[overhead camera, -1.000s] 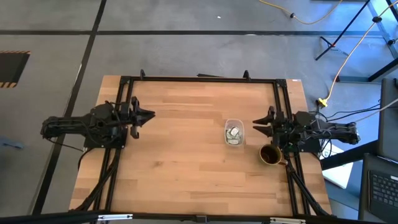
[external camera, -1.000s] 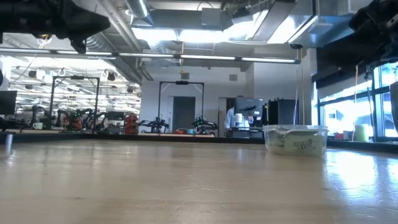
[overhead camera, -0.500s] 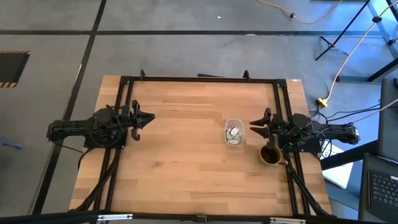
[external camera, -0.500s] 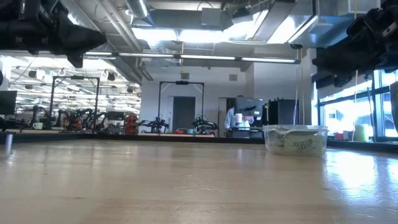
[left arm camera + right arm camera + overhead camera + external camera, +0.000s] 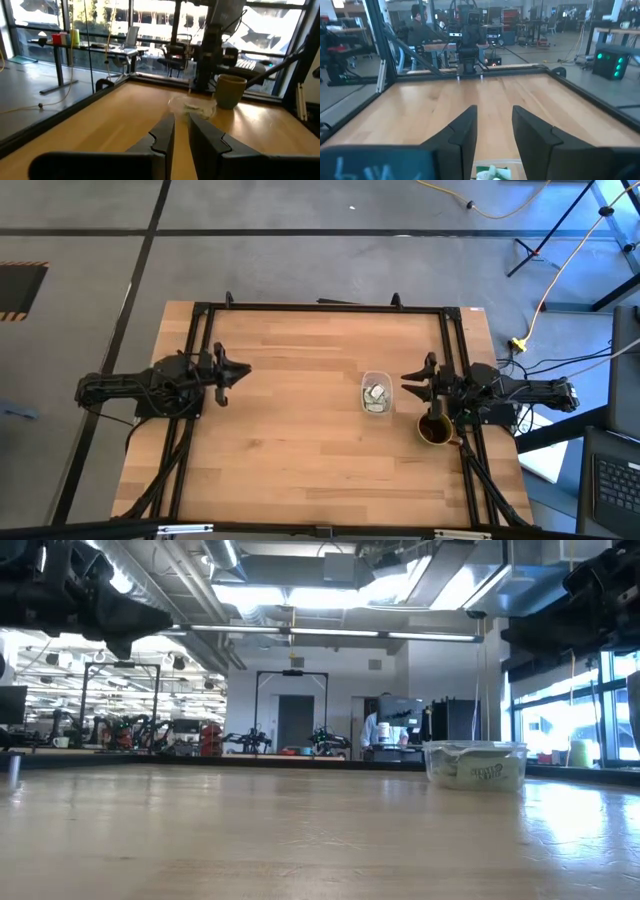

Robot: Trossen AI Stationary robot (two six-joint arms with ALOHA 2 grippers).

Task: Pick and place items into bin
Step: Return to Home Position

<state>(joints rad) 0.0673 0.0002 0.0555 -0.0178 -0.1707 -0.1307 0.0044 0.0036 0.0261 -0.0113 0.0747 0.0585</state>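
Observation:
The bin, a small clear tub, stands on the wooden table right of centre and holds several pale green and white items. The low view shows the items through the bin's wall. My right gripper hangs level and open just right of the bin, nothing between its fingers; its wrist view shows the items below it. My left gripper hangs level near the table's left edge, pointing at the distant bin, with a narrow empty gap between its fingers.
An olive mug stands on the table near the right edge, just nearer than my right gripper; it shows beside the bin in the left wrist view. A black frame runs round the tabletop. Bare wood lies between the two arms.
My left gripper has sunk a little toward the table and stays level. My right gripper has tipped down to level and rolled slightly, coming lower in the low view. The bin and mug have not moved.

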